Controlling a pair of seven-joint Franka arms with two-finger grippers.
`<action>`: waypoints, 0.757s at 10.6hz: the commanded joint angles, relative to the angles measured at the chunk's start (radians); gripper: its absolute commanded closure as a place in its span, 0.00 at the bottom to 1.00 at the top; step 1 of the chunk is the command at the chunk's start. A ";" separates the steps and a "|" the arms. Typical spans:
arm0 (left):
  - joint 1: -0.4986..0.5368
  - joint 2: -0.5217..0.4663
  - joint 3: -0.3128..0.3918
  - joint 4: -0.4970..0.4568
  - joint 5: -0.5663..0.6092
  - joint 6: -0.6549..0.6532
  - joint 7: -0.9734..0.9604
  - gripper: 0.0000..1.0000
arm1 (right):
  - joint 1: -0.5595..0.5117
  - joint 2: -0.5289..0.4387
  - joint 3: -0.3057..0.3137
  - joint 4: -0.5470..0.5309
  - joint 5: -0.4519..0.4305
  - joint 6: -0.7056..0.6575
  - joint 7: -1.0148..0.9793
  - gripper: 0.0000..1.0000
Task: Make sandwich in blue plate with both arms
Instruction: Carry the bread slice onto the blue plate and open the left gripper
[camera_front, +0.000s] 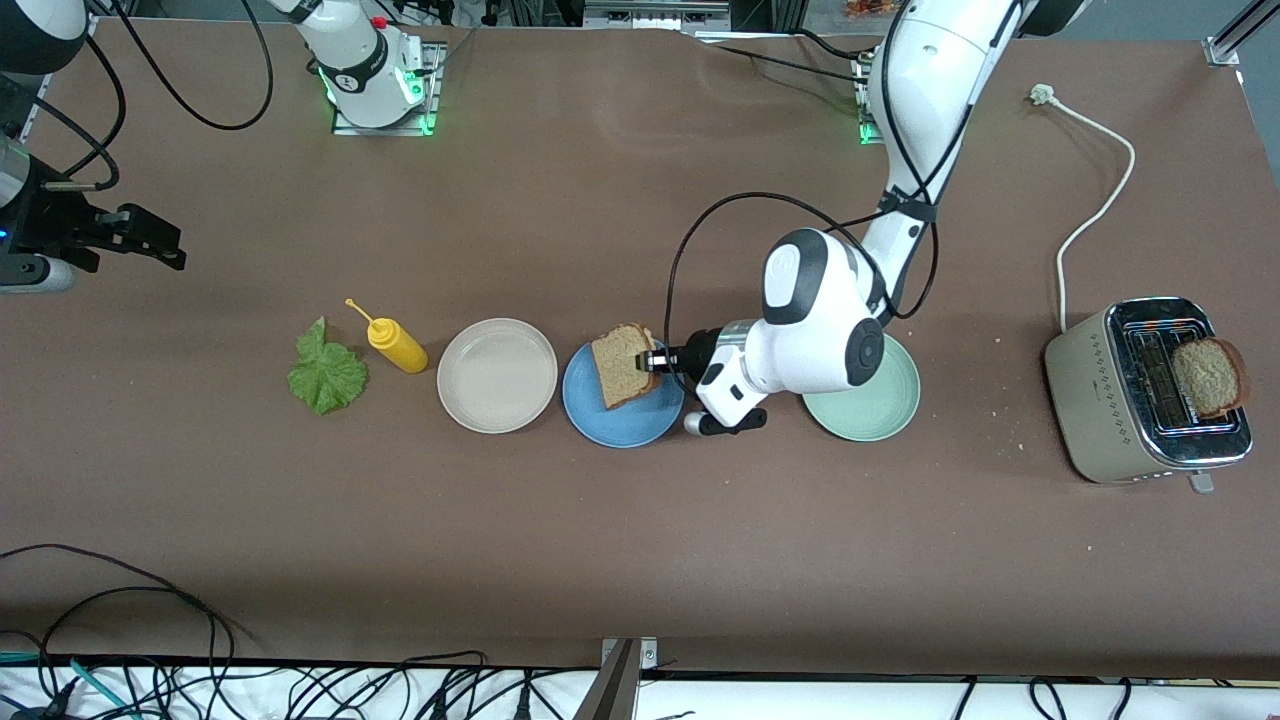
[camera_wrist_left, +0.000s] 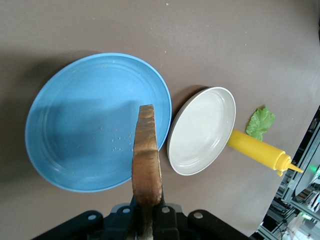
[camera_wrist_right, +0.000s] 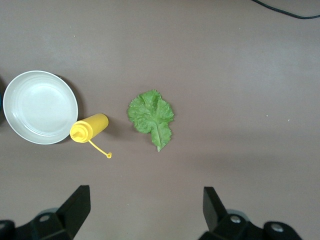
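My left gripper (camera_front: 652, 360) is shut on one edge of a brown bread slice (camera_front: 622, 366) and holds it on edge, tilted, over the blue plate (camera_front: 620, 428). In the left wrist view the slice (camera_wrist_left: 146, 160) rises from between the shut gripper (camera_wrist_left: 148, 212), and the blue plate (camera_wrist_left: 85, 135) below it is bare. A second bread slice (camera_front: 1208, 376) sticks out of the toaster (camera_front: 1120, 400). The green lettuce leaf (camera_front: 326, 372) lies flat on the table. My right gripper (camera_front: 150, 243) waits open over the table at the right arm's end, above the lettuce (camera_wrist_right: 151, 116).
A beige plate (camera_front: 497, 375) sits beside the blue plate, with a yellow squeeze bottle (camera_front: 395, 345) lying between it and the lettuce. A pale green plate (camera_front: 880, 415) lies partly under the left wrist. The toaster's white cord (camera_front: 1095, 200) runs toward the robots' bases.
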 joint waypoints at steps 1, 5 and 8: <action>-0.028 0.059 0.018 0.084 -0.038 0.003 0.099 1.00 | -0.002 -0.009 0.001 0.003 0.015 -0.015 0.010 0.00; -0.052 0.091 0.017 0.096 -0.038 0.050 0.153 1.00 | -0.004 -0.008 -0.001 0.002 0.015 -0.015 0.010 0.00; -0.057 0.120 0.017 0.093 -0.038 0.075 0.166 1.00 | -0.004 -0.006 -0.003 0.000 0.015 -0.015 0.010 0.00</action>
